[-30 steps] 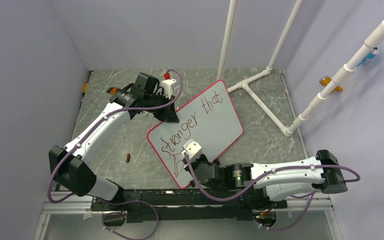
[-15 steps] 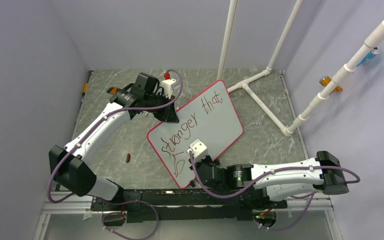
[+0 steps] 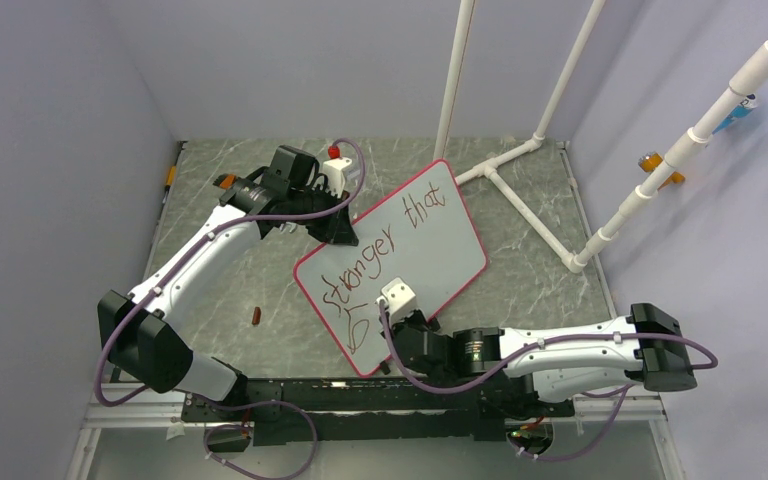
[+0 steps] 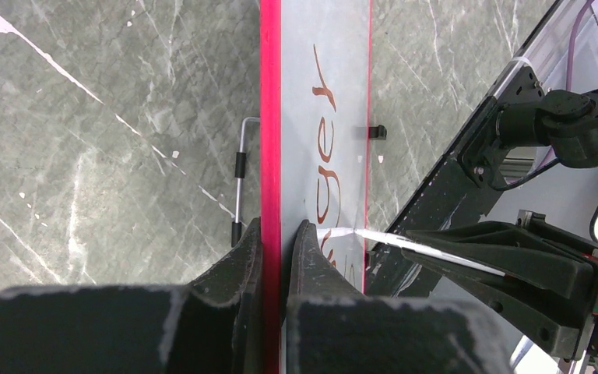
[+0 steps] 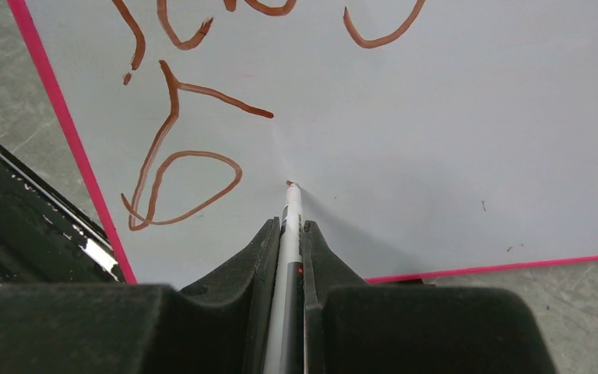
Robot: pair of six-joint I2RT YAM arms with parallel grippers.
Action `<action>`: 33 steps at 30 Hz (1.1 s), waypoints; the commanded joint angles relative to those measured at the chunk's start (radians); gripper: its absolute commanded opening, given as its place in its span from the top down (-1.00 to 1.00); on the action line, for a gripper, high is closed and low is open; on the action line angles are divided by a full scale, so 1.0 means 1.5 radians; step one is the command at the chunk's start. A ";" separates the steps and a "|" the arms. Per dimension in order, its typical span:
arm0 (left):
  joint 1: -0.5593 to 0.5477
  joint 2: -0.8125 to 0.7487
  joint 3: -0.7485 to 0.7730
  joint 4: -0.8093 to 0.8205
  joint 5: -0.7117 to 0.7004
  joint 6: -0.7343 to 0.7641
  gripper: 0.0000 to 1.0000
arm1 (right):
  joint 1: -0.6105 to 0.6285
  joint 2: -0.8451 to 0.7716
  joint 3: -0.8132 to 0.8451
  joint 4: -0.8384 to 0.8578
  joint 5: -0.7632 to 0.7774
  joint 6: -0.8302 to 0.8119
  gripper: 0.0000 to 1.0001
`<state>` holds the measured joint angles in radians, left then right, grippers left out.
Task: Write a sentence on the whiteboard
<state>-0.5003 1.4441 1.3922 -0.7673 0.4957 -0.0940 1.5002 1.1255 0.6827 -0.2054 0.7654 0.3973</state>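
Observation:
The whiteboard [image 3: 445,255], white with a pink-red rim, stands tilted on the marble table. Dark-red handwriting [image 3: 360,272] reads "stronger that", with a single looped letter [image 5: 173,167] below it near the lower left corner. My left gripper [image 4: 280,234] is shut on the board's pink rim [image 4: 270,117] at its upper left edge [image 3: 345,235]. My right gripper [image 5: 288,230] is shut on a white marker [image 5: 290,210] low over the board [image 3: 388,318]. The marker's tip rests at the white surface just right of the looped letter.
White PVC pipes [image 3: 520,190] lie and rise at the back right. A small brown object [image 3: 256,317] lies on the table left of the board. A metal stand bar [image 4: 240,167] and a black clip [image 4: 374,132] sit by the board's edges.
My right gripper has moved down toward the board and a little to the right with the marker. The left arm and the board have not moved.

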 commanded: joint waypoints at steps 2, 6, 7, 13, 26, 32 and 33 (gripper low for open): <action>0.011 0.010 0.010 0.011 -0.249 0.118 1.00 | -0.028 -0.013 -0.011 0.023 0.000 0.011 1.00; 0.011 0.009 0.009 0.012 -0.249 0.117 1.00 | -0.045 -0.020 -0.007 0.010 0.002 0.006 1.00; 0.011 0.009 0.009 0.012 -0.249 0.117 1.00 | -0.048 -0.022 -0.006 0.008 0.003 0.003 1.00; 0.011 0.010 0.009 0.011 -0.249 0.117 1.00 | -0.059 -0.026 0.016 0.023 -0.007 -0.033 1.00; 0.011 0.010 0.009 0.011 -0.250 0.118 1.00 | -0.059 -0.027 0.014 0.072 -0.100 -0.071 1.00; 0.010 0.010 0.010 0.011 -0.250 0.118 1.00 | -0.057 -0.033 0.008 0.075 -0.115 -0.064 1.00; 0.011 0.009 0.009 0.011 -0.250 0.118 1.00 | -0.057 -0.032 0.008 0.072 -0.119 -0.063 1.00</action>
<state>-0.4999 1.4441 1.3922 -0.7670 0.4911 -0.0917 1.4170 1.0824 0.6796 -0.1551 0.6426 0.2882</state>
